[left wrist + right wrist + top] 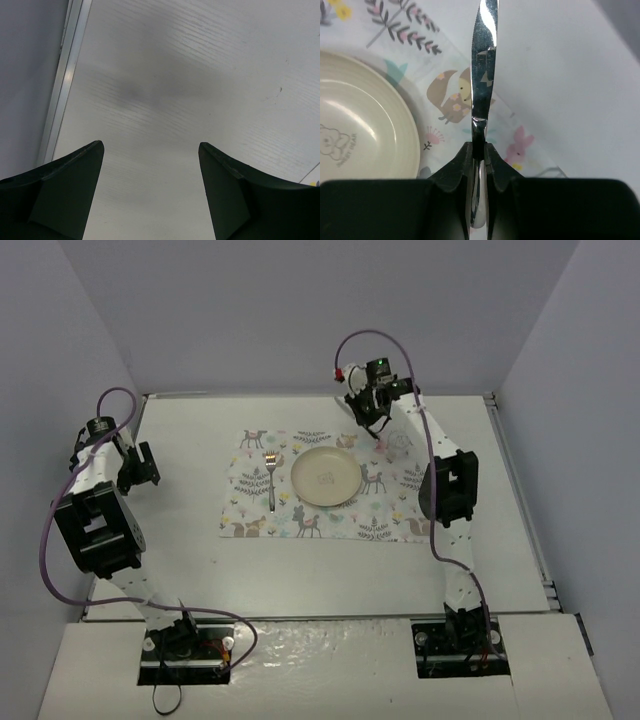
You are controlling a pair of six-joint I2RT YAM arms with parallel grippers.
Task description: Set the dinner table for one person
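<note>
right gripper (479,150) is clenched on the knife (484,75), blade pointing ahead. plate (360,125) is to its left, placemat (451,95) below, bare dinner table (560,75) to its right. i'd lower it flat beside the plate, blade parallel to the rim. left gripper (150,146) hangs open, holding nothing.

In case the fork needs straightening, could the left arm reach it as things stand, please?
Probably yes: the fork lies exposed on the placemat's left side, and the left arm is close by, its jaws open and empty, with nothing between.
</note>
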